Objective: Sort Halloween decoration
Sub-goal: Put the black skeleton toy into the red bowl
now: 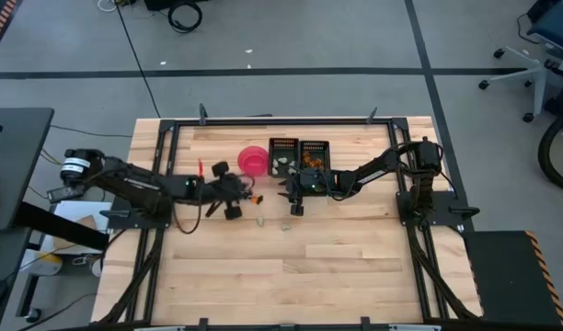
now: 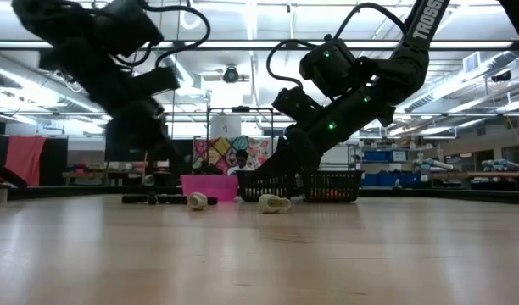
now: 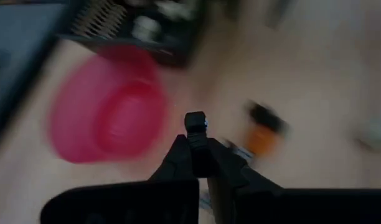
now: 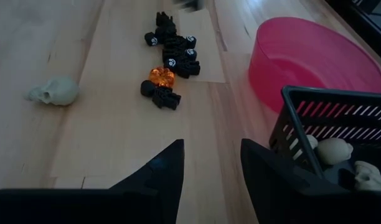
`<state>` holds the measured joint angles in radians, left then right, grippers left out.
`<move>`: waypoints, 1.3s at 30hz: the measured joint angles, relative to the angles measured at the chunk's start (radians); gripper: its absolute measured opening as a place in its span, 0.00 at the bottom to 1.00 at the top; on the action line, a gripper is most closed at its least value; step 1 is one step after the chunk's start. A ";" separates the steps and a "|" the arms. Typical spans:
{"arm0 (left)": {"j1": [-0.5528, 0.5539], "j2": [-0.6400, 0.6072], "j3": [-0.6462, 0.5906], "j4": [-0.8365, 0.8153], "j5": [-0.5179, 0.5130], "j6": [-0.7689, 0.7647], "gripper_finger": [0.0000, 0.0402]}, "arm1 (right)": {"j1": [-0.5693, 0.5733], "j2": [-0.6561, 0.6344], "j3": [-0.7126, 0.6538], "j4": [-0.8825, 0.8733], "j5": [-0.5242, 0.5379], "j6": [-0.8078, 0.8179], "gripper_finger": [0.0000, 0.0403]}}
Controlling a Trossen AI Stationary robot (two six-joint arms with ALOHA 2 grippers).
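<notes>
Small Halloween trinkets lie on the table: a cluster of dark pieces (image 4: 172, 50), one orange piece (image 4: 161, 76) and a pale skull (image 4: 53, 91). Two pale pieces (image 1: 260, 220) (image 1: 287, 223) lie nearer the front edge. My left gripper (image 3: 195, 134) is shut, with a tiny dark piece (image 3: 195, 120) at its tips, beside the pink bowl (image 3: 109, 112). My right gripper (image 4: 212, 158) stands open just above the wood, next to a black tray (image 4: 327, 124), with nothing between its fingers. My left gripper pinches the small dark piece (image 3: 195, 120) between the free ends of its two fingers. The fingers slant down and forward. The piece is off the table, near the bowl's rim. The view is blurred, so which part of the piece is held cannot be told.
Two black trays (image 1: 283, 156) (image 1: 314, 154) stand side by side behind my right gripper; the left one holds pale skulls (image 4: 333, 151). The pink bowl (image 1: 254, 159) stands just left of them. Black rails (image 1: 281, 119) frame the table. Bare wood stretches toward the near edge.
</notes>
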<state>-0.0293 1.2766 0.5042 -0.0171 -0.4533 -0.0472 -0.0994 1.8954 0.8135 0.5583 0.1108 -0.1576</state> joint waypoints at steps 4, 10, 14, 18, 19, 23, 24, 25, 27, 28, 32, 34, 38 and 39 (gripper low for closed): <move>0.094 0.001 0.003 0.079 -0.019 0.070 0.01 | 0.000 0.000 0.000 0.000 0.000 -0.002 0.40; 0.248 0.054 0.005 0.193 0.102 0.130 0.01 | 0.000 0.000 0.000 0.000 -0.008 -0.006 0.40; 0.325 0.123 0.016 0.250 0.191 0.117 0.01 | 0.000 0.000 0.000 0.000 -0.008 -0.021 0.40; 0.367 0.165 0.067 0.204 0.201 0.124 0.01 | 0.001 0.000 0.000 0.000 -0.040 -0.020 0.40; 0.375 0.177 0.082 0.180 0.212 0.126 0.01 | 0.002 0.000 0.000 0.000 -0.049 -0.021 0.40; 0.388 0.222 0.123 0.142 0.243 0.117 0.03 | 0.008 0.000 0.000 0.001 -0.061 -0.025 0.40; 0.387 0.230 0.127 0.141 0.246 0.116 0.04 | 0.008 0.000 0.000 0.001 -0.061 -0.025 0.40; 0.385 0.238 0.131 0.141 0.246 0.115 0.06 | 0.008 0.000 0.000 0.000 -0.061 -0.025 0.40; 0.383 0.247 0.136 0.138 0.247 0.115 0.11 | 0.008 0.000 0.000 -0.003 -0.061 -0.025 0.40; 0.383 0.249 0.138 0.138 0.249 0.115 0.14 | 0.008 0.000 0.000 -0.007 -0.061 -0.025 0.40; 0.379 0.241 0.138 0.121 0.249 0.107 0.23 | 0.008 0.000 0.000 -0.014 -0.061 -0.025 0.40; 0.367 0.216 0.138 0.110 0.245 0.102 0.26 | 0.008 0.000 0.000 -0.015 -0.061 -0.025 0.40; 0.314 0.133 0.139 0.088 0.194 0.138 0.28 | 0.009 0.000 0.000 -0.020 -0.061 -0.022 0.40; 0.295 0.111 0.139 0.085 0.177 0.158 0.28 | 0.009 0.000 0.000 -0.022 -0.061 -0.022 0.40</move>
<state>0.2652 1.3873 0.6430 0.0674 -0.2762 0.1103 -0.0907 1.8954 0.8135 0.5365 0.0498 -0.1795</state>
